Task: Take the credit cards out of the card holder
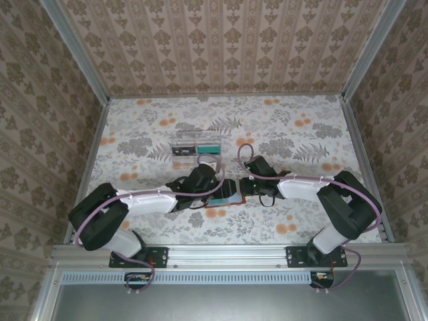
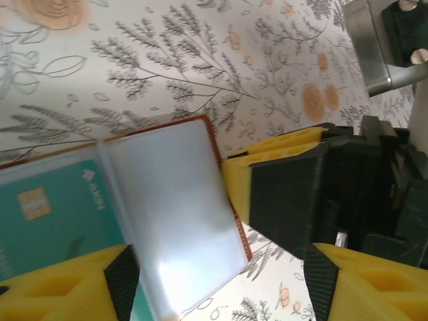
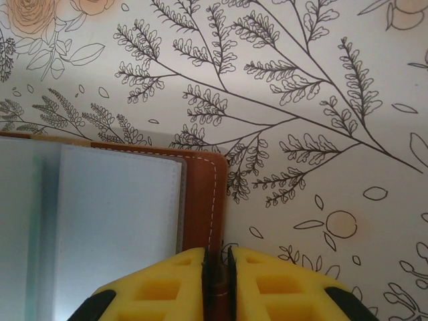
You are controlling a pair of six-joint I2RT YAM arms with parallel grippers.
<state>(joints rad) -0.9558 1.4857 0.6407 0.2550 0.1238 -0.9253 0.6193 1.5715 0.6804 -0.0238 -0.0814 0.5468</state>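
Observation:
The brown card holder (image 1: 226,198) lies open on the table between my two grippers. In the right wrist view my right gripper (image 3: 217,284) is shut on the brown leather edge of the card holder (image 3: 200,200). In the left wrist view a teal credit card (image 2: 47,221) sits in a pocket on the left. A clear sleeve page (image 2: 177,214) lies over the right half. My left gripper (image 2: 221,284) is open, with nothing between its pads, above the holder. The right gripper's yellow and black fingers (image 2: 287,194) press the holder's right edge.
A clear plastic tray (image 1: 194,159) stands just beyond the holder, with a teal card (image 1: 209,146) and a dark card (image 1: 182,150) in it. Patterned walls close the table on three sides. Both arms reach in from the near edge.

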